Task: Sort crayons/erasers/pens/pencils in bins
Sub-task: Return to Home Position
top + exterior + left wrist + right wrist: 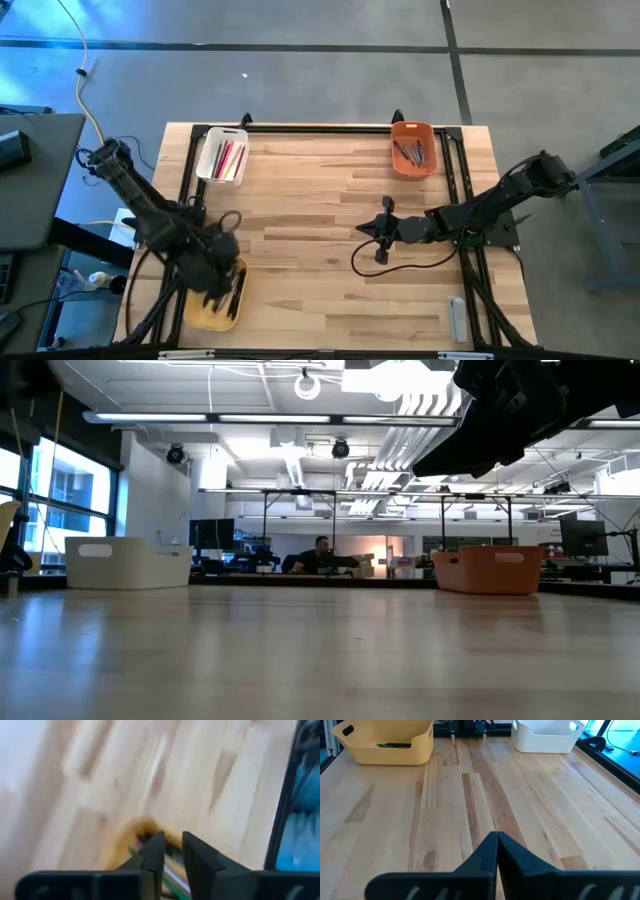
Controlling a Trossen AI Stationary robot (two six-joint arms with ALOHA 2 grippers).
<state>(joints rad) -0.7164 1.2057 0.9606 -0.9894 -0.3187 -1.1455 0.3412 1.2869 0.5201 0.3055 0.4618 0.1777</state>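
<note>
Since sticks (228, 158) are judged light, thin, stiff, mid-shaft grip advised; left hand (172, 839) slightly parted, empty, yellow bin (198, 314) beneath; right hand (496, 837) clenched, empty.

On the counter (320, 200), the first bin (203, 160) stands at the far-left corner with sticks (228, 158) in it. The second bin (413, 126) stands at the far-right corner and holds more sticks (412, 152). The third bin (205, 312) sits at the near-left corner, beneath the left end effector (222, 285). A flat bar (456, 318) lies at the near-right corner. The right end effector (380, 232) hangs over the counter's middle, slightly right of centre.
</note>
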